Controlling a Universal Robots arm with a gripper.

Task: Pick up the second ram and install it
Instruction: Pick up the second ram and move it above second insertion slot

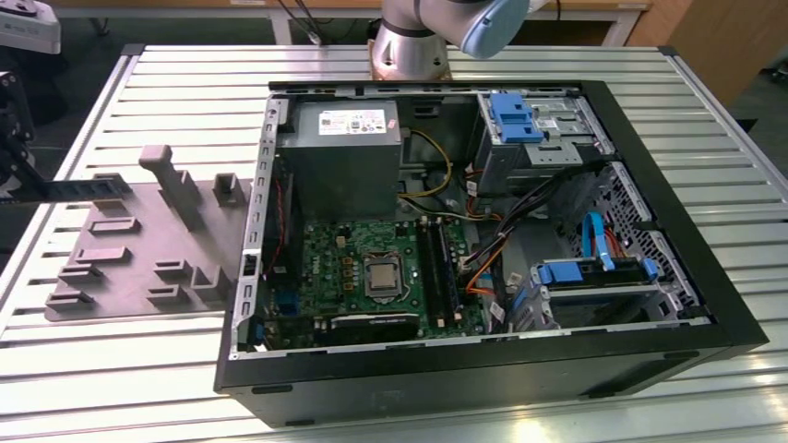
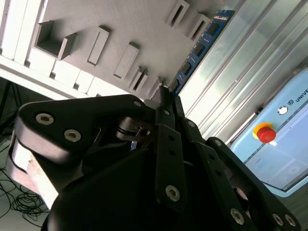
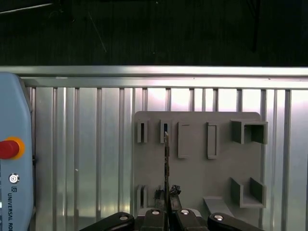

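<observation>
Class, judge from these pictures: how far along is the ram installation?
Done: the tool is shut on the second ram. In hand: that stick, over at the grey tray. Left: it is not yet seated on the motherboard inside the case.

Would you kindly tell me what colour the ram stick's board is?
The second ram is blue with black chips, clearest in the second wrist view.
</observation>
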